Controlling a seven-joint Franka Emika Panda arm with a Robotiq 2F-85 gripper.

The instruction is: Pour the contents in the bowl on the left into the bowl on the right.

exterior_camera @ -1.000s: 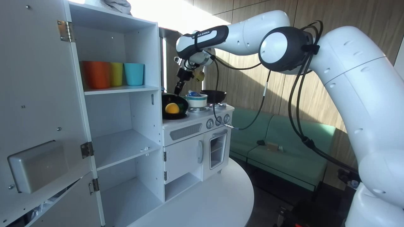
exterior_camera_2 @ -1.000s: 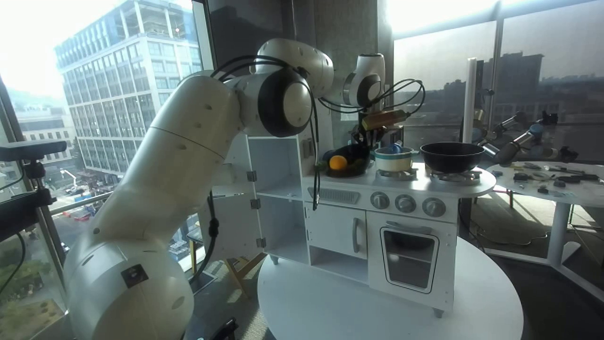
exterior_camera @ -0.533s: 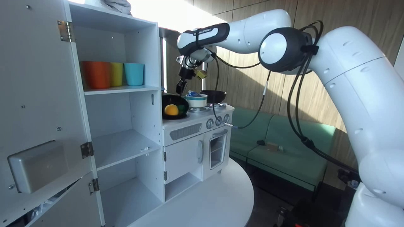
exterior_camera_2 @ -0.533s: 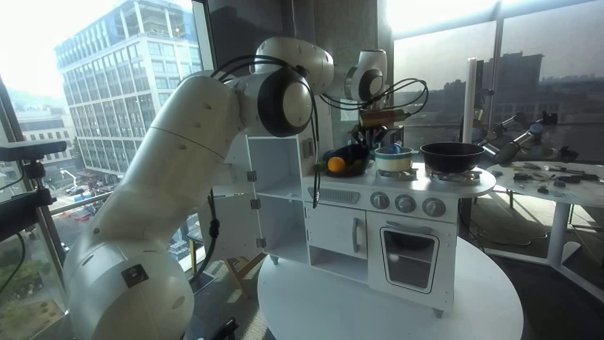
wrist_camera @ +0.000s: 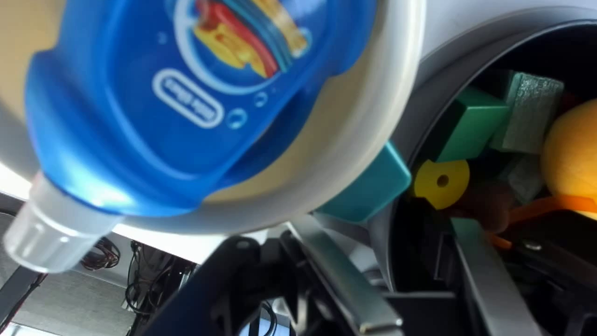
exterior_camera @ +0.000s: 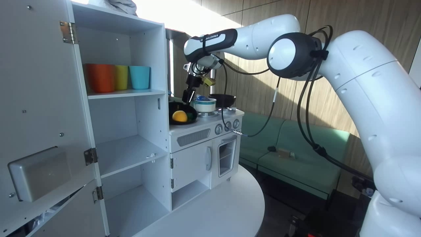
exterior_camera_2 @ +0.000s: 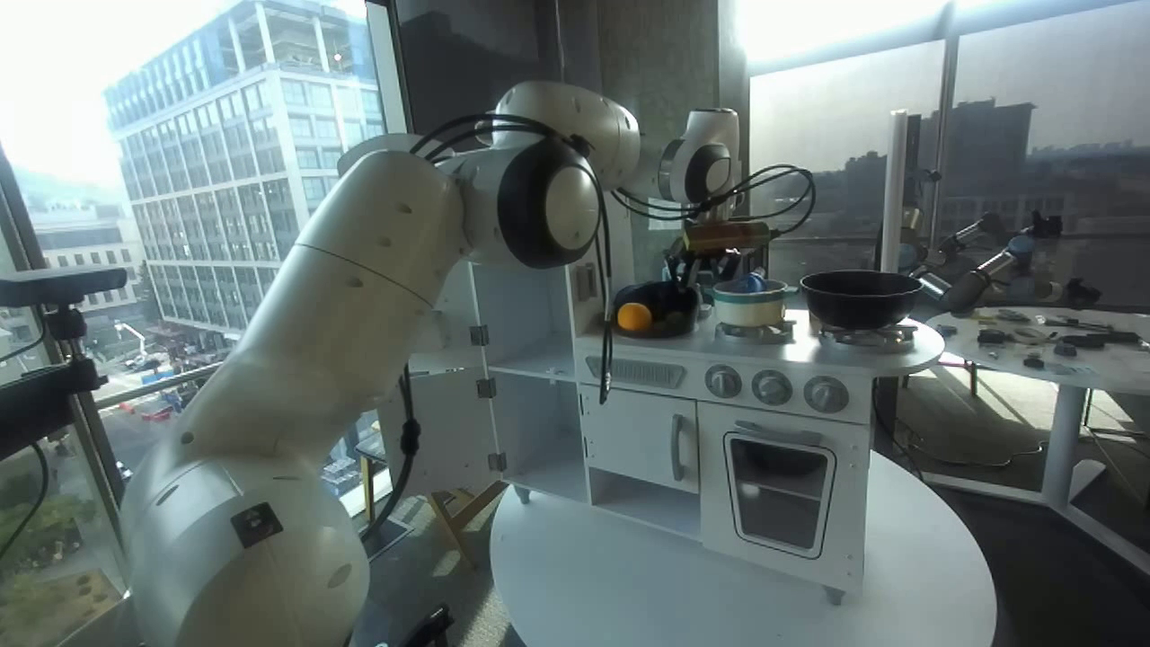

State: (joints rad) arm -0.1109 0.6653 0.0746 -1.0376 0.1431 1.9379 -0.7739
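A black bowl point(exterior_camera: 177, 106) sits at the left end of the toy stove, also seen in an exterior view point(exterior_camera_2: 678, 316) and the wrist view point(wrist_camera: 417, 116). It holds an orange ball point(wrist_camera: 571, 149), green blocks point(wrist_camera: 475, 126) and a yellow disc point(wrist_camera: 440, 183). A second black bowl point(exterior_camera_2: 858, 301) stands on the right burner; its inside is not visible. My gripper point(wrist_camera: 382, 221) points down at the left bowl's side nearest the white pot. Its fingers are apart, one outside the bowl wall and one inside, with a gap to the wall.
A white pot point(exterior_camera_2: 750, 310) with a teal rim holds a blue bottle point(wrist_camera: 154, 107) and stands between the bowls, close beside my outer finger. Its teal handle point(wrist_camera: 368, 186) juts toward the left bowl. A tall open cabinet point(exterior_camera: 131, 93) with cups borders the stove's left side.
The left bowl was tilted with its gripper-side edge raised; it now sits lower and nearly level. The orange ball shifted slightly. The arm lowered a little and the fingers are now apart.
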